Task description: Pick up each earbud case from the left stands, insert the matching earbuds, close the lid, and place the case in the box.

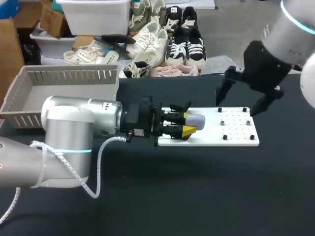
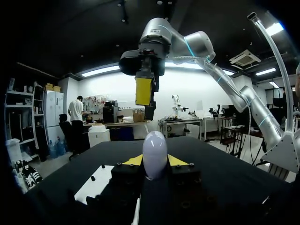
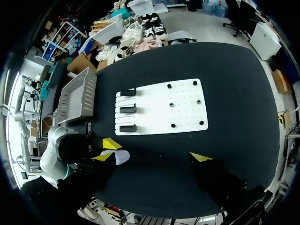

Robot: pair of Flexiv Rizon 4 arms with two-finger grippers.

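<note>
Earbud case [image 1: 197, 120], pale and egg-shaped, rides clamped from both sides in the yellow-tipped left end effector [image 1: 189, 124], above the left end of a white board [image 1: 236, 136] on the black bench [image 1: 197, 191]. The right wrist view shows the three dark stands [image 3: 127, 110] on that board bare. The right end effector [image 1: 236, 106] hangs higher, over the board's far right, fingers spread wide and holding nothing. The job looks to be at the carry to the basket, with the loading of the case over, and whether its lid is up cannot be told. Done well, this calls for a firm, level grip on the left. The right arm should keep clear while the left takes the case to the basket. The grey slatted basket [image 1: 29, 96] waits at the bench's left
</note>
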